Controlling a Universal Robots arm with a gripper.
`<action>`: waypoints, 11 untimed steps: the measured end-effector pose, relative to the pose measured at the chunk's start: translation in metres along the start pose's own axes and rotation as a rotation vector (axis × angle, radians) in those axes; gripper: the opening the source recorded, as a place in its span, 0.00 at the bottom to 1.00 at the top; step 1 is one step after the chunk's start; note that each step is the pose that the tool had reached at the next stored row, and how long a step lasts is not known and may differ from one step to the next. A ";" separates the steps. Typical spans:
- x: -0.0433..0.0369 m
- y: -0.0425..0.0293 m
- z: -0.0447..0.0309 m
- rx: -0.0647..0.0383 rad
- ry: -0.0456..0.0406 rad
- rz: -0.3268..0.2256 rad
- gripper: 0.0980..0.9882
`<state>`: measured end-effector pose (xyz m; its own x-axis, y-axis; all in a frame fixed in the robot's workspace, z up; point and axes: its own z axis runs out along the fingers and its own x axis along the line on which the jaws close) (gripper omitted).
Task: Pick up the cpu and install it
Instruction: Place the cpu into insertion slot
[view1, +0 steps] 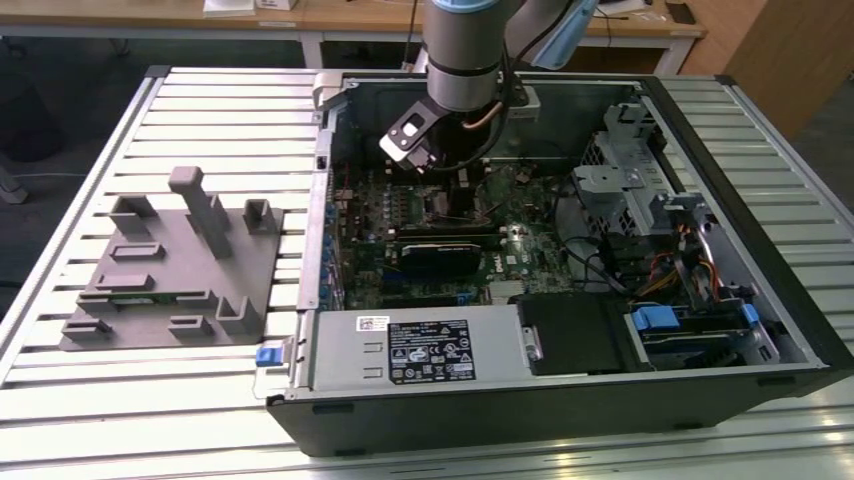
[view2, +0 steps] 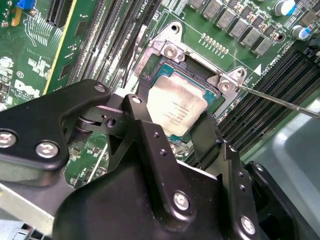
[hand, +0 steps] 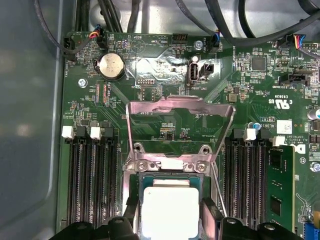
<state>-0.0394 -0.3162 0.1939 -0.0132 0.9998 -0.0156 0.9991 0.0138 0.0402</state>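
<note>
Here, your jaws were open around the cpu (hand: 171, 210), at two opposite edges.
It lay at the open socket (hand: 167, 165), seated or just above I could not tell, the load plate (hand: 180, 125) raised at that socket's side.

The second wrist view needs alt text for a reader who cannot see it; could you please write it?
The black claw is open around the silvery cpu at the open socket on a green motherboard, with dark memory slots on both sides.
</note>
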 end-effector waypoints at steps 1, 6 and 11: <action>-0.0001 0.0000 -0.0006 0.000 -0.0004 0.000 0.57; 0.0000 0.0002 -0.0041 0.000 -0.0003 0.000 0.57; -0.0001 0.0004 -0.0104 0.000 -0.0003 0.000 0.57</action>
<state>-0.0394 -0.3161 0.2043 -0.0133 0.9998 -0.0159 0.9991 0.0139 0.0402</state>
